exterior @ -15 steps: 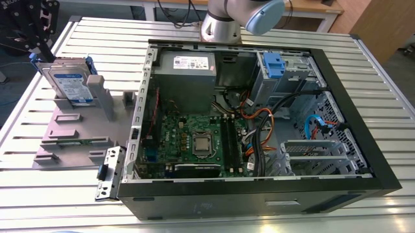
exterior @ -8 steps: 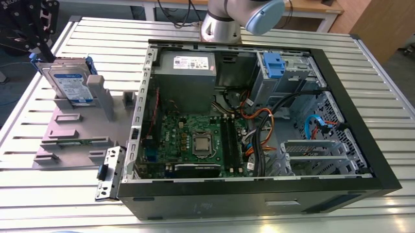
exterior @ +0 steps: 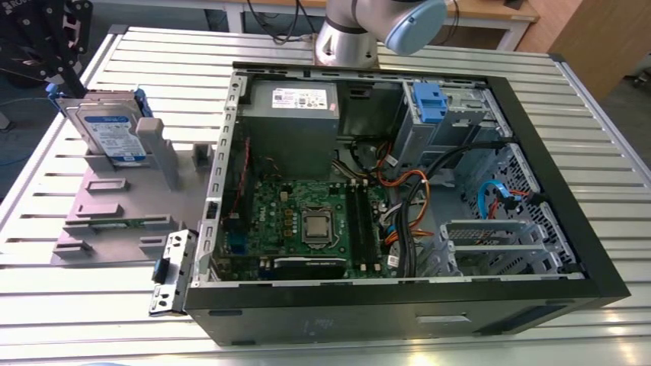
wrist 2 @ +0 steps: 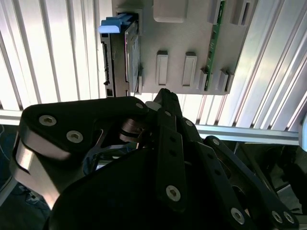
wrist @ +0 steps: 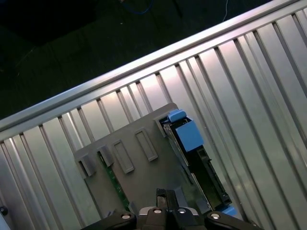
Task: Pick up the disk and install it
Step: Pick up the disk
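My black fingers [wrist 2: 169,125] are together, gripping nothing. The flat silver hard disk with blue label and blue rails [exterior: 110,131] stands on edge in the grey plastic holder [exterior: 112,210] on the ribbed metal table [exterior: 173,61]. I hang above the holder. The disk sits off my fingertips' line, along the holder's side, thin edge facing me.

Nothing in these views is legible. The flat silver hard disk [exterior: 110,131], upright in the grey plastic holder [exterior: 112,206], carries a blue-and-white label [exterior: 108,137] with print too small to make out. The white sticker [exterior: 292,97] on the grey metal power-supply box [exterior: 290,126] inside the open black computer case [exterior: 386,316] is equally unreadable.
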